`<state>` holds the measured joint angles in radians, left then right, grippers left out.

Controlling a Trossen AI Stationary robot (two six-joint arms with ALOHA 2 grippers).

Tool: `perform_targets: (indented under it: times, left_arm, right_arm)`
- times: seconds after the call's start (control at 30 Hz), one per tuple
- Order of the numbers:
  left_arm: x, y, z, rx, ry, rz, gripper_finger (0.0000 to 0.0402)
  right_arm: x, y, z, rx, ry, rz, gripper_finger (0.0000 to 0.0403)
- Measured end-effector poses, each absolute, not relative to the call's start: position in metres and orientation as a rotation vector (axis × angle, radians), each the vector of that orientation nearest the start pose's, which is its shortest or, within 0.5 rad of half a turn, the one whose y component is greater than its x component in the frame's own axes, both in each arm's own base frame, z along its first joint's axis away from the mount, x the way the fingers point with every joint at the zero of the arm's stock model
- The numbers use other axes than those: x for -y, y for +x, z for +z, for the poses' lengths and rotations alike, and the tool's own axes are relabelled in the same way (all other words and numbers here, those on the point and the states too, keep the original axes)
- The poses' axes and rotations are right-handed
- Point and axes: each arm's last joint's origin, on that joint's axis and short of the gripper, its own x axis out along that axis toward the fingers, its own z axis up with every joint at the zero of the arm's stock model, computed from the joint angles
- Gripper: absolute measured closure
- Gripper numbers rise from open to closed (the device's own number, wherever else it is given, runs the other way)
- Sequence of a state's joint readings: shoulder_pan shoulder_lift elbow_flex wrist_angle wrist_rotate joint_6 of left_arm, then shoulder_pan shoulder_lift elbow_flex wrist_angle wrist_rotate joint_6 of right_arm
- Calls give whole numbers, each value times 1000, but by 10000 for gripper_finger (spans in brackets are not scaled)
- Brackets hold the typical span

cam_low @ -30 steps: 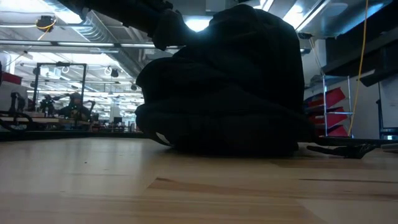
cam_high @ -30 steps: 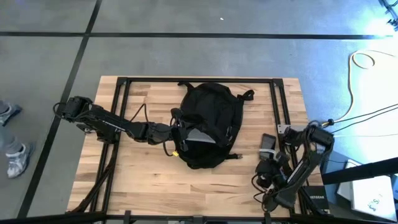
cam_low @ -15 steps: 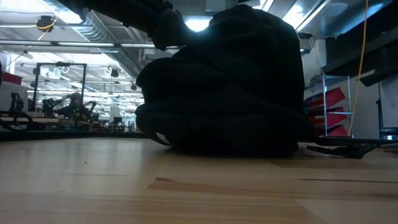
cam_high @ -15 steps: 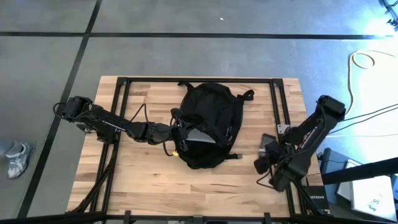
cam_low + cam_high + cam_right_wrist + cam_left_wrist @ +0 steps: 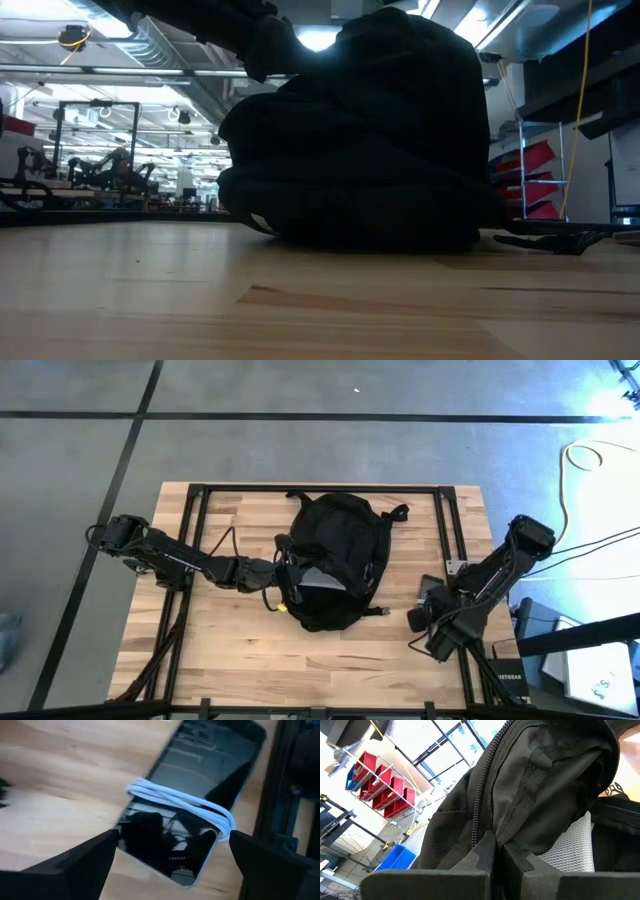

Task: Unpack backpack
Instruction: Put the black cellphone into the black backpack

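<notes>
The large black fabric backpack (image 5: 335, 560) lies mid-surface. The left end effector (image 5: 495, 851) is clamped on its zipper edge; a slip would close the opening. The right end effector (image 5: 172, 847), spread open, hovers over a black phone wrapped in white cable (image 5: 192, 807) near the right edge and could nudge it off.

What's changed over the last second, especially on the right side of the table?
The right arm swung up and back from the table's near edge, and its right gripper opened above the flat black phone wrapped in a white cable, which still lies on the wooden table. The left gripper stays shut on the large black fabric backpack, which has not moved.
</notes>
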<state>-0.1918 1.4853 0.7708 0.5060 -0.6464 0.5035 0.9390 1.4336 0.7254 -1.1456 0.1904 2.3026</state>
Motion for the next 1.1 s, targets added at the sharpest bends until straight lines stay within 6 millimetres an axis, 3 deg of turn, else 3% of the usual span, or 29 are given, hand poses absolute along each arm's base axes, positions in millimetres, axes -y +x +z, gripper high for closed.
perform_targets:
  times: [0.3,0.77,1.1]
  left_arm:
    - [42,308,233,-303,580,396,402]
    - [42,308,233,-301,579,397,402]
    - [42,308,233,-300,574,397,402]
  right_arm:
    - [-146,121,145,-1047,736,-1259,4]
    - [-149,129,145,-965,803,-1203,5]
    - [-158,143,188,-785,870,-1067,6]
